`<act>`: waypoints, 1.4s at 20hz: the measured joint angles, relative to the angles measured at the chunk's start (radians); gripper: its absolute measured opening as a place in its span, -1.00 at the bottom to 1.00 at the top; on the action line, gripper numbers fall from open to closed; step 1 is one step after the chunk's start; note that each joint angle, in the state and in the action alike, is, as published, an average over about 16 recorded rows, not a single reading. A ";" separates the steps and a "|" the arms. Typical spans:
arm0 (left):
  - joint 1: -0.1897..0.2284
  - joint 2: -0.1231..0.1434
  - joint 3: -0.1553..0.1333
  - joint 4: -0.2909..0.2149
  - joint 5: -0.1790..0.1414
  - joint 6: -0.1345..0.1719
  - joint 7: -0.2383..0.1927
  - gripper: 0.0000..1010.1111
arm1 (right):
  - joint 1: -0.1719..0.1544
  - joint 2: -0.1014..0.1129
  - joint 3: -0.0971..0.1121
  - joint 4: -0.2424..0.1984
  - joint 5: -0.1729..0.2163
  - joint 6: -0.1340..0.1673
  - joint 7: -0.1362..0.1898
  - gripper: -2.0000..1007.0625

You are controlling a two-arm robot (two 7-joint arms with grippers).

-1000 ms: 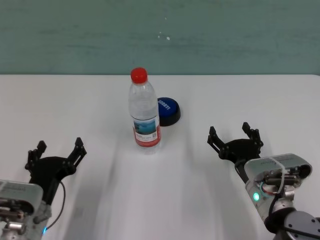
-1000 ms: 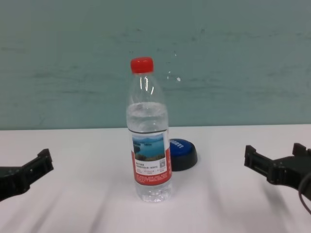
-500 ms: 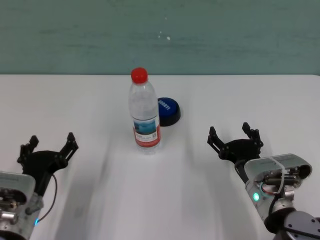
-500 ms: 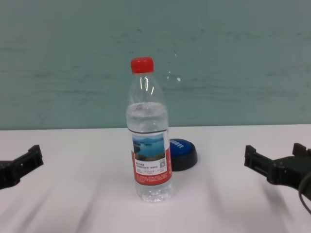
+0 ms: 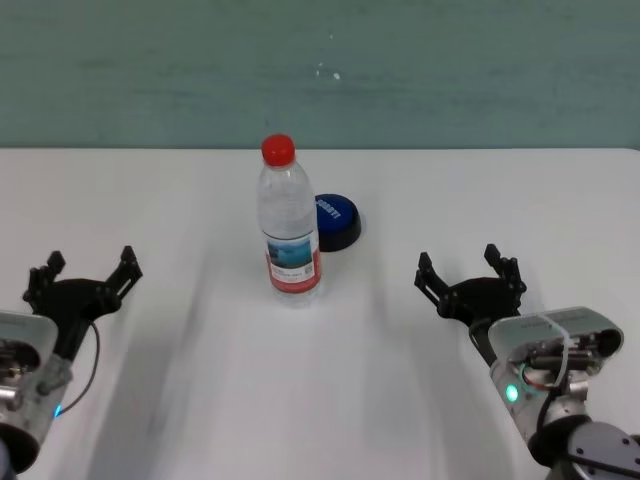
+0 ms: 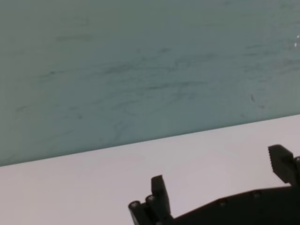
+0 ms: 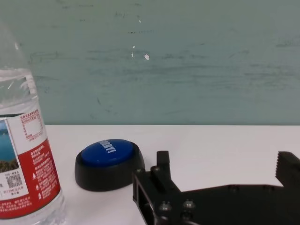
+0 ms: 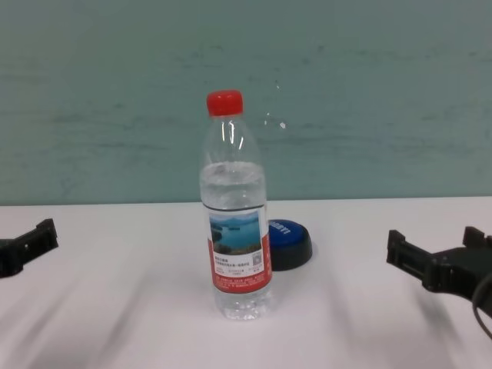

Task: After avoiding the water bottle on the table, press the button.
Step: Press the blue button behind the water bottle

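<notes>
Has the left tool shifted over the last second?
Yes. In the head view the left tool has drifted outward to the robot's left and slightly farther up the table, widening its gap from the upright water bottle. It is open.

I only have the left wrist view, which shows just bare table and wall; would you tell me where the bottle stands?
Observer: The water bottle stands upright mid-way across the table, well right of the open left gripper.
Operator: Thank you. Where is the button?
Observer: The button sits just behind the bottle, on its right.
Operator: Is the right gripper near it?
Observer: The right gripper is open, right of the button and nearer the robot, touching nothing.
</notes>
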 joint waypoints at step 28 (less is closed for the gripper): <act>-0.315 0.069 0.087 0.289 0.037 0.063 -0.065 0.99 | 0.000 0.000 0.000 0.000 0.000 0.000 0.000 0.99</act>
